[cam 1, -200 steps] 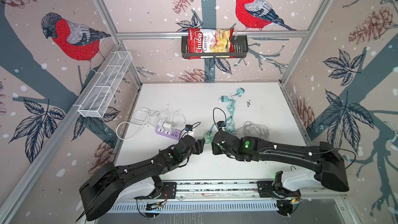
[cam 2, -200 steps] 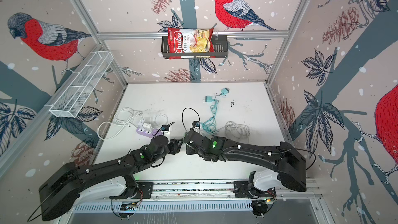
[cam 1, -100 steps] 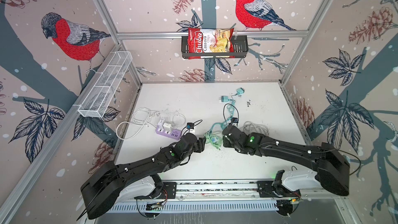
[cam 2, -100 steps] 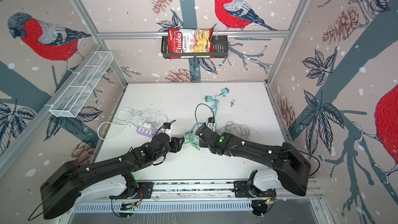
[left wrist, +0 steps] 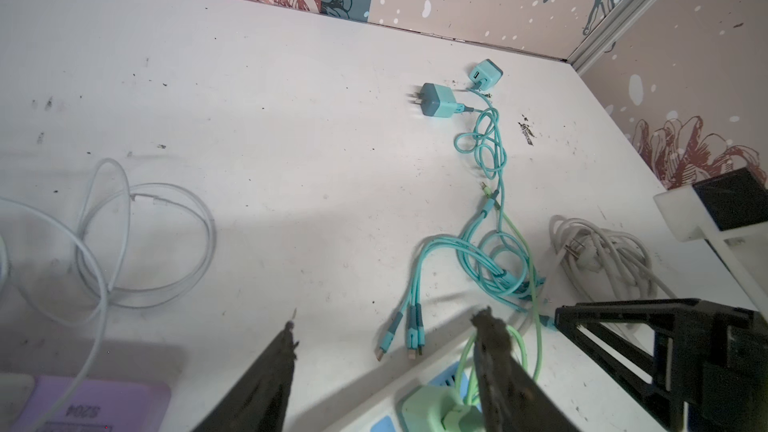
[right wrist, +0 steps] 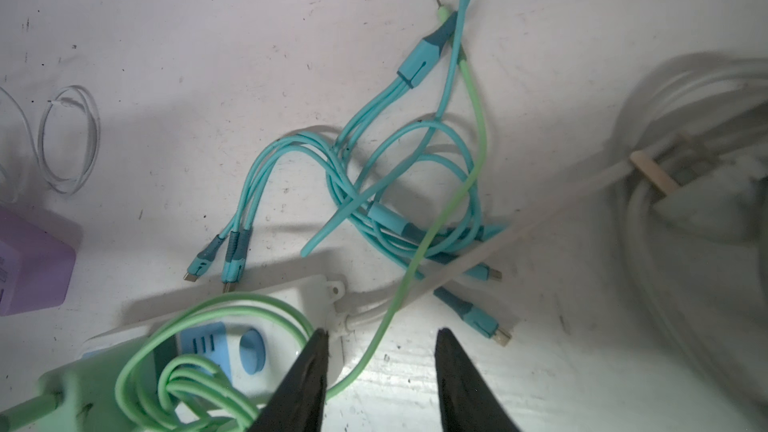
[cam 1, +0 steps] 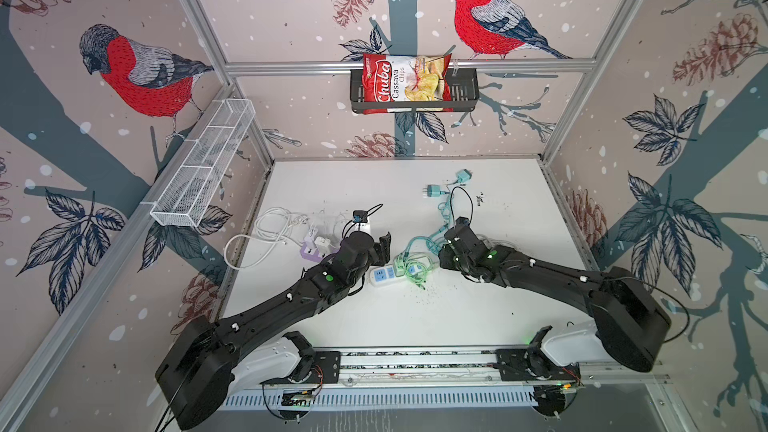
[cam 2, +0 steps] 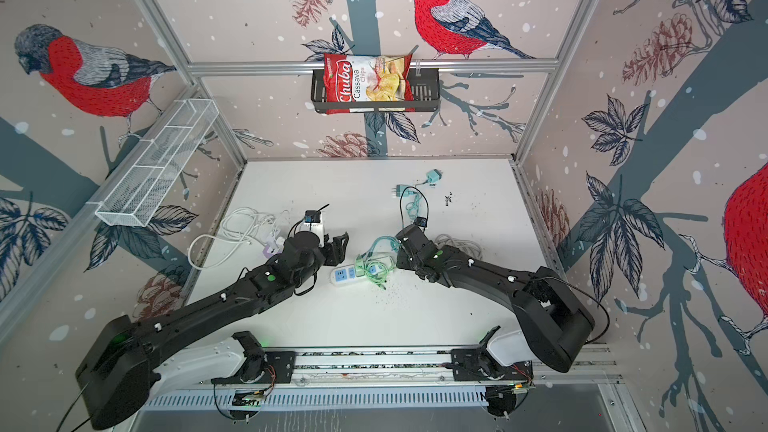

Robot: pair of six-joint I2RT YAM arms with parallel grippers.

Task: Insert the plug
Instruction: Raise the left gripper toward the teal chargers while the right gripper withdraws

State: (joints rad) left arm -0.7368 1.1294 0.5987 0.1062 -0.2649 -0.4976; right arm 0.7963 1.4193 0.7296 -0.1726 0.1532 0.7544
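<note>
On the white table, the left gripper hangs with fingers wide and empty. The right gripper, fingers partly apart, holds nothing. Between them lies the power strip, with the green plug seated in it.

The left wrist view's edge cuts off the green plug and the purple strip.
</note>
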